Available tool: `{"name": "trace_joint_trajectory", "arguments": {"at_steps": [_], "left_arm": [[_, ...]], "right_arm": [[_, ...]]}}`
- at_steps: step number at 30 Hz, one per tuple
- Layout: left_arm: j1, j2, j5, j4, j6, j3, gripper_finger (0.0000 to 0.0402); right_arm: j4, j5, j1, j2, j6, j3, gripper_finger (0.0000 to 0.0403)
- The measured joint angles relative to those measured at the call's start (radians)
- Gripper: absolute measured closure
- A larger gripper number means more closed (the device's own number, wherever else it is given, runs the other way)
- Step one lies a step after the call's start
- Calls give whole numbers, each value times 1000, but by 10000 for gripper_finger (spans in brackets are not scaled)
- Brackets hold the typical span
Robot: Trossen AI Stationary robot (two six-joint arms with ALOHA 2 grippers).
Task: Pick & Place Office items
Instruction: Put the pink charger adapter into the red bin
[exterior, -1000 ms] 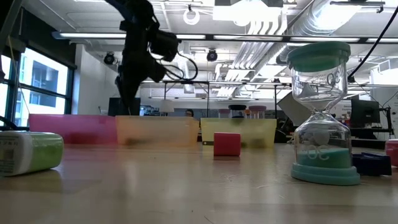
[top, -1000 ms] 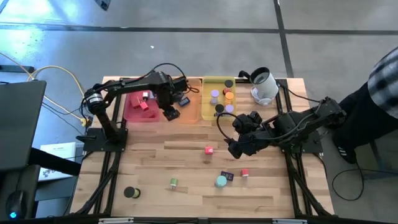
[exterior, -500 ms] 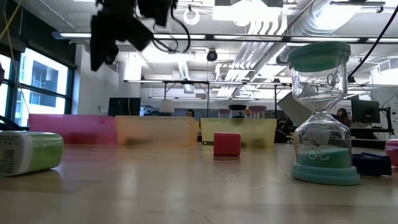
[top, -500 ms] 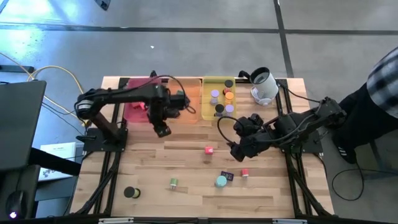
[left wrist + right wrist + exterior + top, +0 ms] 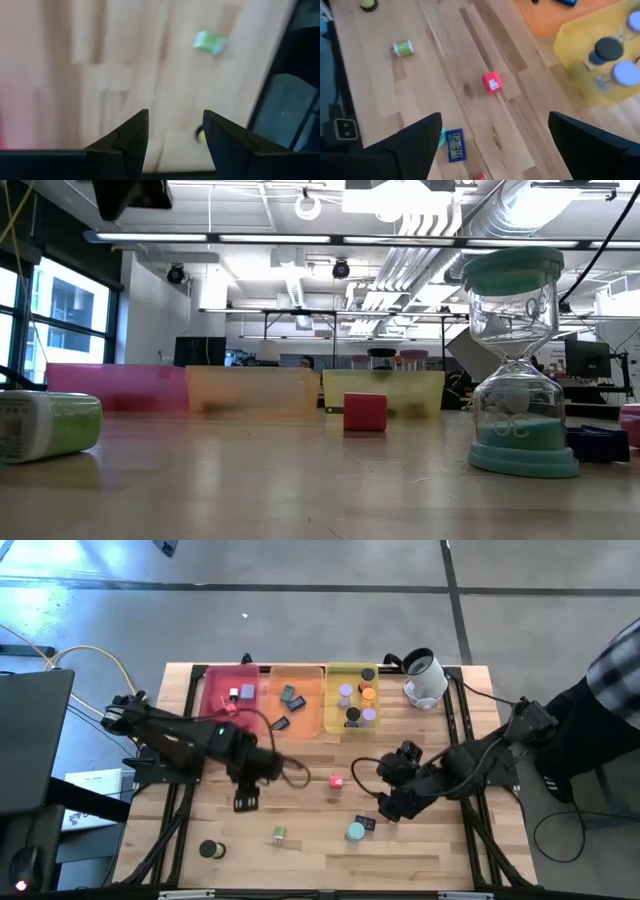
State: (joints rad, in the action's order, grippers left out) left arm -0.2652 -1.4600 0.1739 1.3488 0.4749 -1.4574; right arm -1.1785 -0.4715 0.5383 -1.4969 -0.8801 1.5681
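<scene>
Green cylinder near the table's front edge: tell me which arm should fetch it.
Left, probably. The left gripper hangs open and empty high above the table, short of the green cylinder, which its wrist view shows ahead. The right gripper, also open, sits farther off, nearer the hourglass.

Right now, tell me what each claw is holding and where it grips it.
Nothing is held. The left claw and the right claw are both open and empty above the table.

Two dark, near-black jointed arms are seen on black bases. A thin black cable is looped beside the left arm (image 5: 190,745), with a small green light on it. The right arm (image 5: 470,762) is ended by broad, dark wedge-shaped fingers (image 5: 412,145).
</scene>
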Motion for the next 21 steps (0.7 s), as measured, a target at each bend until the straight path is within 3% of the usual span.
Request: {"name": "trace_joint_trajectory", "arguments": {"at_steps": [5, 9, 13, 21], "left_arm": [[-117, 0, -65, -99, 17, 0, 221], [-173, 0, -149, -112, 77, 1, 221], [-203, 0, -160, -119, 130, 1, 221], [-241, 0, -173, -124, 180, 2, 221]], "right_arm": [[161, 20, 30, 0, -65, -154, 48], [384, 142, 41, -1, -11, -283, 48], [590, 236, 45, -1, 24, -372, 48], [665, 198, 42, -1, 47, -385, 48]]}}
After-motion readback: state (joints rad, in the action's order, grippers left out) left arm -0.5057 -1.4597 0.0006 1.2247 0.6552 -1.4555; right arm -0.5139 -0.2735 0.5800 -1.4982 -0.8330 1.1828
